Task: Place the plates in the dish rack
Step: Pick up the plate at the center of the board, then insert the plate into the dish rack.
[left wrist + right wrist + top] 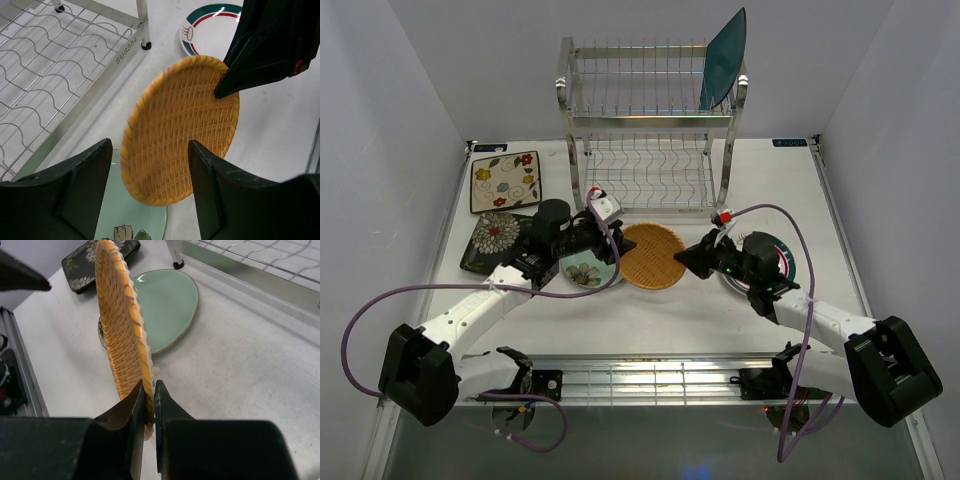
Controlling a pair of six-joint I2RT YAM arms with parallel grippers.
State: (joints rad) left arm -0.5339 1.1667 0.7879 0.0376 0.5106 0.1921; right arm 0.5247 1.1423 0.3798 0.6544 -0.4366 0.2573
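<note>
Jaws of the right tool (149, 387) pinch the rim of the woven plate (653, 255), which is held tilted in the air just in front of the dish rack (650, 120), its lower edge by the pale green plate (167, 305). The left tool (150, 145) is spread, facing the woven plate. A teal plate (724, 60) stands in the rack's upper tier, at its right end.

White table (865, 215); pale walls (380, 120) on three sides; blue label (787, 143) at far edge.

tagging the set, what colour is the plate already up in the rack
Dark teal. The plate shows best in the top external view.
</note>
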